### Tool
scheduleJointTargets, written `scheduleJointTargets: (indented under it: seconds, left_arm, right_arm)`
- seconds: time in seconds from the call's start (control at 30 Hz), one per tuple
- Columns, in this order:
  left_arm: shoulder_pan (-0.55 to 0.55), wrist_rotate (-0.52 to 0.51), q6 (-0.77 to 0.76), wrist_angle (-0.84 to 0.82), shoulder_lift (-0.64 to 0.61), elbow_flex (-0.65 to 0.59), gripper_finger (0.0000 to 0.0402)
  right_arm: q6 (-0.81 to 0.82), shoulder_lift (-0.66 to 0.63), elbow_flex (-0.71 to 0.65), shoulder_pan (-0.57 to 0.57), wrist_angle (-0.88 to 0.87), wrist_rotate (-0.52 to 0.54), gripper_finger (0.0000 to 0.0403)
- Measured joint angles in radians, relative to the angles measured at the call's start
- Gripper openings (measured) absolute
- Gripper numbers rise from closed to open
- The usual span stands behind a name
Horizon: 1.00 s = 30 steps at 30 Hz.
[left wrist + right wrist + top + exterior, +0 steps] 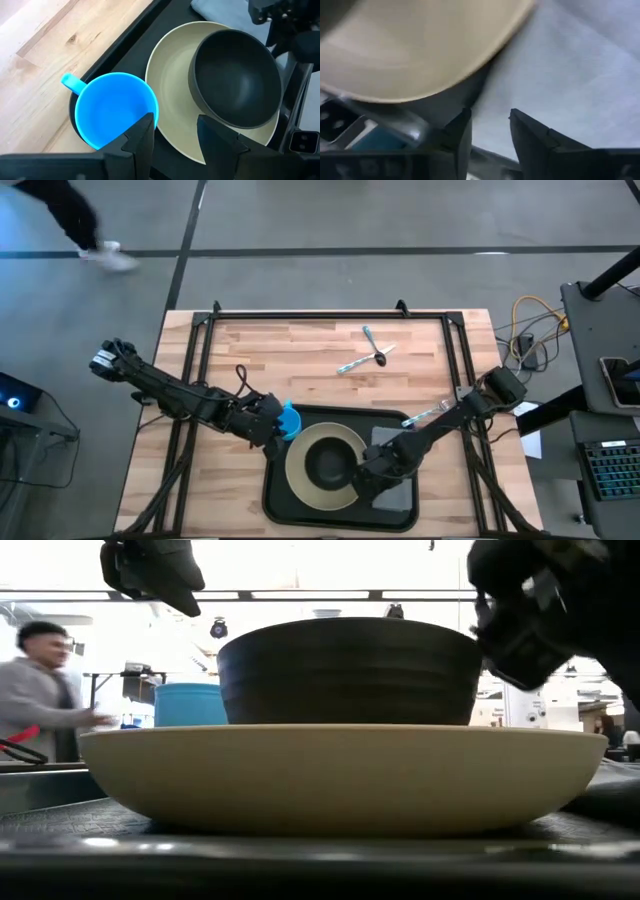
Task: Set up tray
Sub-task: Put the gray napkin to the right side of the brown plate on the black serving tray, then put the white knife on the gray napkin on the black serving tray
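Wooden tabletop [300, 350] carries the tray [275, 490] at its near edge, largely hidden under plate [300, 470], bowl [328, 465], napkin [395, 495]. Left gripper [172, 132] by the cup [115, 112] and right gripper [490, 127] over the napkin: jaws narrowly parted, empty.

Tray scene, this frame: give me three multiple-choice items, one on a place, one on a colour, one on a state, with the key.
1. Where is the dark bowl?
A. on the beige plate
B. on bare wood
C. inside the cup

2. What colour is the cup?
A. red
B. blue
C. white

3. How do the left gripper fingers stand?
A. clamped on the bowl
B. apart, holding nothing
C. clamped on a spoon

Key: 1 A, the bowl sits within the plate's rim on the tray. 2 B, bright blue in the left wrist view. 3 B, a gap shows between the fingers above the cup's rim.
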Motion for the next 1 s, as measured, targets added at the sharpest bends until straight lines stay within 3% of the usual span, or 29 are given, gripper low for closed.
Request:
scheduleJointTargets:
  seconds: [0.17, 0.47, 0.57, 1.0]
  left_arm:
    - [0.001, 0.0, 0.0, 0.0, 0.0, 0.0, 0.0131]
    - [0.001, 0.001, 0.0, 0.0, 0.0, 0.0, 0.0131]
    - [0.001, 0.001, 0.0, 0.0, 0.0, 0.0, 0.0131]
    - [-0.007, 0.001, -0.045, 0.001, 0.0, -0.01, 0.0131]
  right_arm:
    - [-0.069, 0.0, 0.048, -0.003, -0.033, 0.033, 0.0145]
    - [-0.295, -0.018, 0.156, -0.066, -0.387, 0.177, 0.0161]
    - [-0.446, -0.045, 0.175, -0.127, -0.424, 0.235, 0.0157]
    - [-1.26, -0.202, 0.09, -0.409, -0.777, 0.262, 0.0139]
